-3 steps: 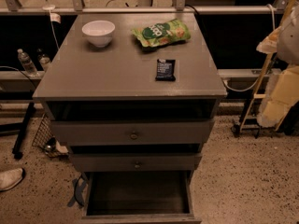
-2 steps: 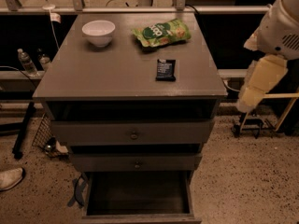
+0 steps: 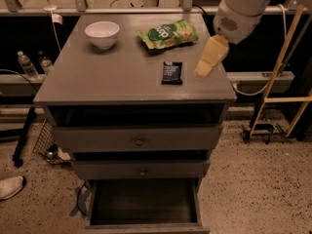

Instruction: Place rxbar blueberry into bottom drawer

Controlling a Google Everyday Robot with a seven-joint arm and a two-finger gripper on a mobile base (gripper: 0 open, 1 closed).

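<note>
The rxbar blueberry (image 3: 172,73), a small dark flat bar, lies on the grey cabinet top (image 3: 112,77), right of centre. My gripper (image 3: 208,60) with pale yellow fingers hangs over the top's right side, just right of the bar and above it, apart from it. The bottom drawer (image 3: 144,204) is pulled open at floor level, its dark inside showing nothing in it.
A white bowl (image 3: 102,34) stands at the back left of the top. A green snack bag (image 3: 168,33) lies at the back, behind the bar. Two upper drawers with knobs (image 3: 139,141) are shut. Bottles (image 3: 27,65) stand at left; a yellow frame (image 3: 282,57) at right.
My arm has swung in from the far right toward the cabinet, and the gripper now hangs over the top's right side next to the bar. The objects have not moved.
</note>
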